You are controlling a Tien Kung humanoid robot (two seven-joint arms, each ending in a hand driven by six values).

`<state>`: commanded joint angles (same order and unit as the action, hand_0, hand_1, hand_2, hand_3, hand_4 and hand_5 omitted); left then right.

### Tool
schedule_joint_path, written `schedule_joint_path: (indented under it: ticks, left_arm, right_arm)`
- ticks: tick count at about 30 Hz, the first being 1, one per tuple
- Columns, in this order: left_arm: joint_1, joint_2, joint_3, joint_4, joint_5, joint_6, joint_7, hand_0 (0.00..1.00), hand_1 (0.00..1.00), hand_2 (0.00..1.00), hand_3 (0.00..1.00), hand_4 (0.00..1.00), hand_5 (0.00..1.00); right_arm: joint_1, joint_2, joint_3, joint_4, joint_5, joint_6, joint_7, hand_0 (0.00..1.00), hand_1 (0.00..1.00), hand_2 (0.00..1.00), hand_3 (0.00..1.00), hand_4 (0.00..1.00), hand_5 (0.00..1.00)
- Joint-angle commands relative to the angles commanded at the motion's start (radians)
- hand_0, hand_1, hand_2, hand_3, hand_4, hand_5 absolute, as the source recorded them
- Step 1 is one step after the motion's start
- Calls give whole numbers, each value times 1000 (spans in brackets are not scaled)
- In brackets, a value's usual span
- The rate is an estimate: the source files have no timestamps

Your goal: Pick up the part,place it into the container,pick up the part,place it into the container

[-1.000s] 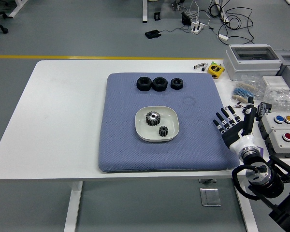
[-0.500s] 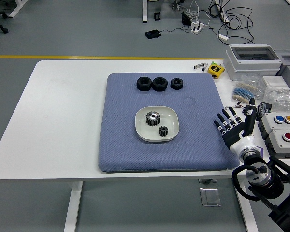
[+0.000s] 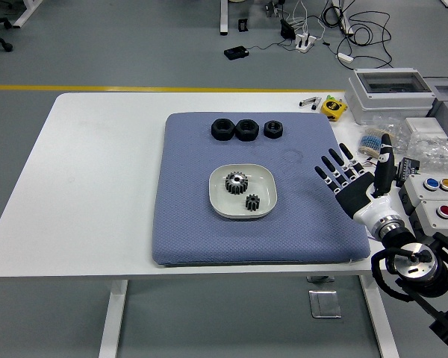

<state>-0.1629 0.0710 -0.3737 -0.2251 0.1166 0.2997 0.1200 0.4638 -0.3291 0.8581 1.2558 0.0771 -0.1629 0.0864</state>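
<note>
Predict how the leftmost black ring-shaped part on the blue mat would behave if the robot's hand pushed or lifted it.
The leftmost black part lies flat on the textured blue mat, so it would probably drag, not roll. Its thick, solid-looking ring shape suggests it is rigid. The open right hand should be able to pinch its chunky rim.

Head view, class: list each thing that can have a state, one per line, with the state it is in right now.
Right hand: fingers spread, holding nothing, over the pad's right edge.
White dish: upright on the blue pad, holding two gears.
Larger gear: lying flat in the dish.
Smaller gear: lying flat in the dish, nearer the front.
Three black nuts: lying in a row at the pad's far edge.
Left hand: not in view.
</note>
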Motion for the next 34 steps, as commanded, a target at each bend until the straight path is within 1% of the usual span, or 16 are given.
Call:
schedule_joint_path:
  ticks: [3, 5, 6, 9, 12, 14, 16, 17, 19, 21, 22, 24, 27, 28, 31, 34]
  left_arm:
    - [2, 0, -2, 0, 1, 0, 1, 533, 556, 654, 593, 585, 560]
    - [3, 0, -3, 1, 3, 0, 1, 533, 554, 654, 593, 585, 560]
    - [3, 0, -3, 1, 3, 0, 1, 533, 554, 654, 593, 585, 560]
    - [4, 2, -6, 1, 8, 1, 3, 533, 554, 654, 593, 585, 560]
    - [6, 2, 7, 0, -4, 2, -1, 533, 553, 655, 593, 585, 560]
    - [8, 2, 10, 0, -9, 3, -3, 533, 553, 655, 593, 585, 560]
    - [9, 2, 7, 0, -6, 3, -2, 533, 553, 655, 593, 585, 560]
    - [9, 2, 6, 0, -4, 2, -1, 534, 553, 657, 593, 585, 560]
    - [10, 2, 3, 0, 1, 2, 0, 534, 553, 657, 593, 585, 560]
    - [10, 3, 0, 0, 6, 1, 2, 534, 553, 657, 593, 585, 560]
    - [10, 3, 0, 0, 8, 2, 3, 533, 553, 656, 593, 585, 560]
    - [10, 3, 1, -1, 8, 2, 3, 533, 553, 656, 593, 585, 560]
    - [11, 3, 0, -1, 9, 3, 4, 533, 553, 656, 593, 585, 560]
    - [9, 4, 1, -1, 10, 3, 5, 534, 553, 657, 593, 585, 560]
    - [6, 6, 5, -1, 8, 2, 4, 534, 553, 657, 593, 585, 560]
    - [5, 6, 9, 0, 2, 2, 2, 534, 553, 657, 593, 585, 560]
  right_arm:
    - [1, -27, 4, 52, -117, 36, -115, 505, 618, 705, 618, 932, 711]
    - [3, -44, 14, 93, -208, 76, -198, 523, 631, 712, 627, 932, 713]
    - [4, -47, 17, 104, -247, 87, -220, 523, 631, 712, 627, 932, 713]
    - [12, -63, 34, 159, -322, 124, -253, 523, 631, 712, 627, 932, 713]
    - [21, -76, 40, 215, -278, 147, -249, 544, 640, 722, 643, 940, 721]
    - [29, -82, 45, 245, -257, 151, -234, 544, 640, 722, 643, 940, 721]
    - [42, -89, 47, 274, -223, 142, -193, 544, 640, 722, 643, 940, 721]
    - [49, -93, 45, 282, -199, 133, -168, 569, 655, 734, 669, 972, 734]
    - [68, -109, 22, 294, -134, 108, -97, 569, 655, 734, 669, 972, 734]
    - [87, -127, -14, 292, -51, 121, -15, 569, 655, 734, 669, 972, 734]
    - [98, -136, -31, 284, -6, 141, 28, 741, 755, 803, 844, 998, 998]
    - [112, -145, -46, 267, 73, 172, 105, 741, 755, 803, 844, 998, 998]
    - [129, -144, -50, 235, 165, 185, 209, 741, 755, 803, 844, 998, 998]
    - [134, -140, -45, 221, 196, 175, 244, 776, 778, 818, 861, 998, 998]
    - [136, -130, -33, 195, 278, 125, 322, 776, 778, 818, 861, 998, 998]
    - [132, -122, -32, 165, 333, 65, 340, 776, 778, 818, 861, 998, 998]
